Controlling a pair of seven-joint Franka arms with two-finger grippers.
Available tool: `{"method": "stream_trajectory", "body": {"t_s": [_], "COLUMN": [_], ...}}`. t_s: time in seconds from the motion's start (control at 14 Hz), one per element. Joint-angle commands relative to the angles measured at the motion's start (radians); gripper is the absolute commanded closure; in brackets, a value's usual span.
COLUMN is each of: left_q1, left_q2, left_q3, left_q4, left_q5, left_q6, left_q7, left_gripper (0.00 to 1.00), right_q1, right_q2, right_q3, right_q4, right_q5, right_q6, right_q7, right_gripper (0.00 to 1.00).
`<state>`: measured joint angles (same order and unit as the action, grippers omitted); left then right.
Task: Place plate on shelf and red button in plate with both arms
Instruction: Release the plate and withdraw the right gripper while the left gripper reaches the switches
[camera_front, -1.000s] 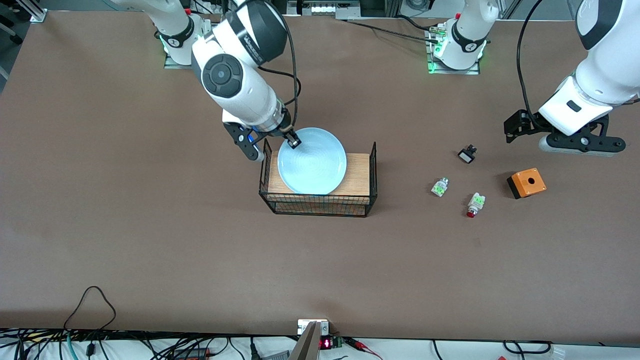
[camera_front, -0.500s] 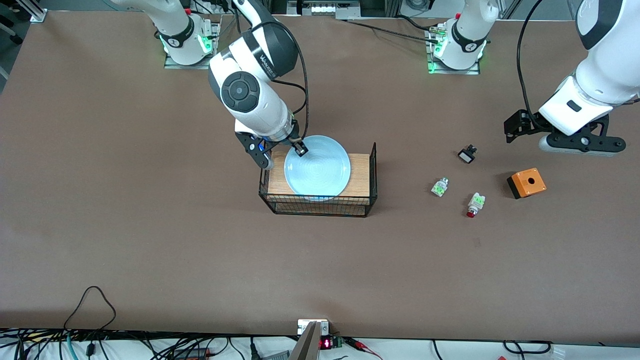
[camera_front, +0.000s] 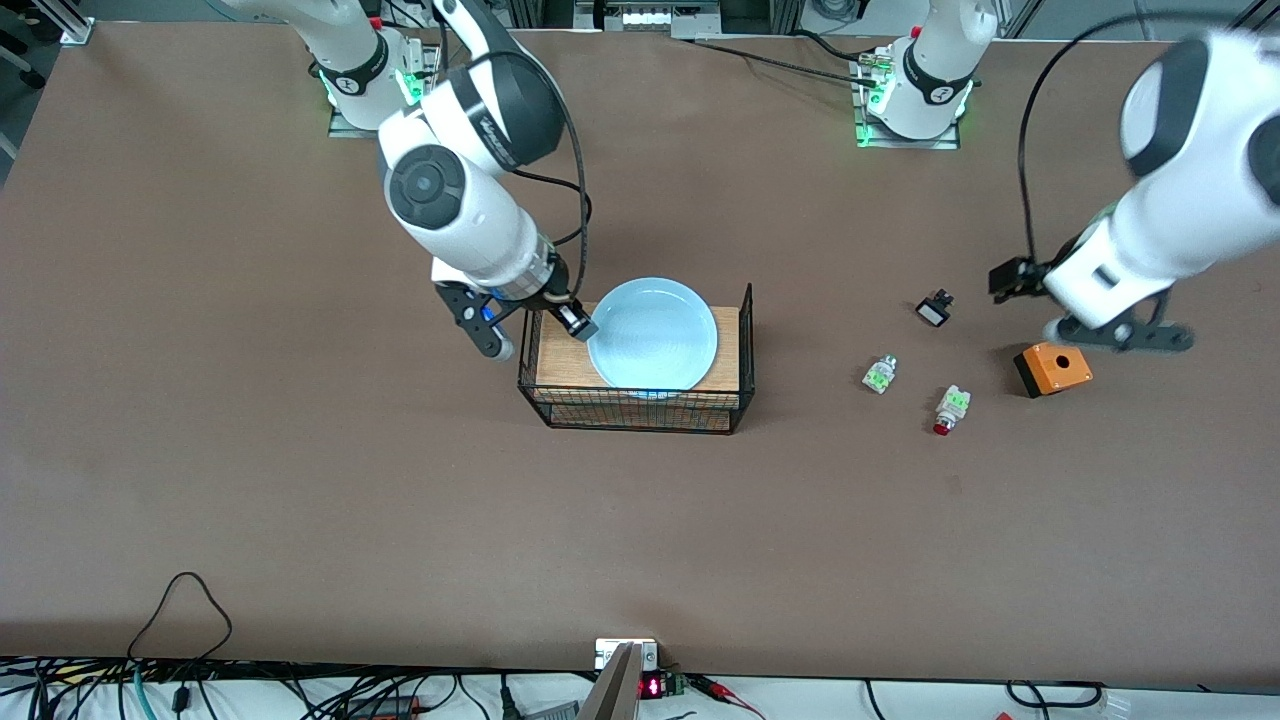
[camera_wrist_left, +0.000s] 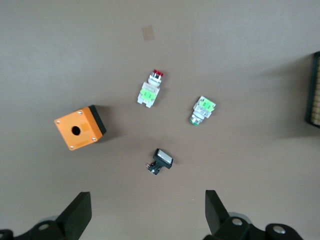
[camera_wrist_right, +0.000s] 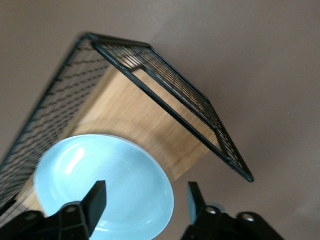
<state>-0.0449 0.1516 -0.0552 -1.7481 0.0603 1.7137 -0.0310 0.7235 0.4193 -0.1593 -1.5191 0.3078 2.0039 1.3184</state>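
Taking the wire rack (camera_front: 636, 365) as landmark and going from the front camera's side outward: the table (camera_front: 400, 520) nearer the camera than the rack is bare brown surface, so there is wide room there. The rack's low mesh front wall is the nearest edge; its taller end frames rise at each end, and its wooden shelf carries the plate (camera_front: 652, 333), lying flat and taking up nearly the whole depth, probably set there so the frames keep it from sliding off.

Toward the left arm's end of the table from the rack lie the small parts, well apart from each other. The red button (camera_front: 950, 408) lies on its side nearest the camera, red cap pointing toward it. A similar white-green part (camera_front: 879, 374) sits between it and the rack, and an orange box (camera_front: 1052, 367) lies farther toward the table's end. A small black-and-white button (camera_front: 933, 309) lies farthest from the camera.

The right gripper (camera_front: 527, 333) hangs at the rack's end toward the right arm, just beside the plate's rim, jaws spread and gripping nothing. The left gripper (camera_wrist_left: 145, 215) hovers above the black-and-white button and the orange box, jaws spread wide and empty; the way down to the red button looks clear on all sides.
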Motion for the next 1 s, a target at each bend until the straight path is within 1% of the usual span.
{"method": "stream_trajectory", "body": {"t_s": [0.0,0.07,0.14,0.21,0.29,0.36,0.5,0.57,0.79,0.86,0.93], "left_q1": [0.002,0.003,0.0,0.002,0.008,0.02,0.026,0.028,0.063,0.065,0.068], "left_q2": [0.109,0.141,0.17,0.198,0.23,0.264,0.318,0.342,0.425,0.442,0.448], "left_q3": [-0.003,-0.003,-0.003,-0.003,-0.003,-0.003,-0.003,-0.003,-0.005,-0.005,-0.005], "left_q4": [0.036,0.036,0.033,0.024,0.018,0.018,0.01,-0.004,-0.08,-0.091,-0.103], "left_q5": [0.027,0.036,0.061,0.085,0.084,0.085,0.087,0.09,0.089,0.089,0.089], "left_q6": [0.07,0.107,0.138,0.174,0.214,0.252,0.332,0.378,0.645,0.68,0.688], "left_q7": [0.046,0.106,0.161,0.219,0.271,0.32,0.371,0.388,0.485,0.487,0.487], "left_gripper": [0.0,0.0,0.0,0.0,0.0,0.0,0.0,0.0,0.0,0.0,0.0], "right_q1": [-0.006,-0.015,-0.042,-0.077,-0.114,-0.148,-0.212,-0.257,-0.389,-0.424,-0.462], "right_q2": [-0.097,-0.123,-0.134,-0.142,-0.143,-0.151,-0.169,-0.171,-0.171,-0.169,-0.169], "right_q3": [-0.008,-0.009,-0.009,-0.009,-0.011,-0.017,-0.023,-0.023,-0.023,-0.023,-0.025], "right_q4": [-0.003,0.01,0.042,0.083,0.117,0.128,0.126,0.122,0.116,0.114,0.112], "right_q5": [-0.109,-0.145,-0.151,-0.156,-0.167,-0.199,-0.268,-0.279,-0.308,-0.323,-0.331], "right_q6": [-0.064,-0.13,-0.192,-0.27,-0.333,-0.371,-0.384,-0.389,-0.39,-0.395,-0.393], "right_q7": [-0.109,-0.169,-0.242,-0.34,-0.452,-0.561,-0.767,-0.862,-1.095,-1.152,-1.192], "right_gripper": [0.0,0.0,0.0,0.0,0.0,0.0,0.0,0.0,0.0,0.0,0.0]}}
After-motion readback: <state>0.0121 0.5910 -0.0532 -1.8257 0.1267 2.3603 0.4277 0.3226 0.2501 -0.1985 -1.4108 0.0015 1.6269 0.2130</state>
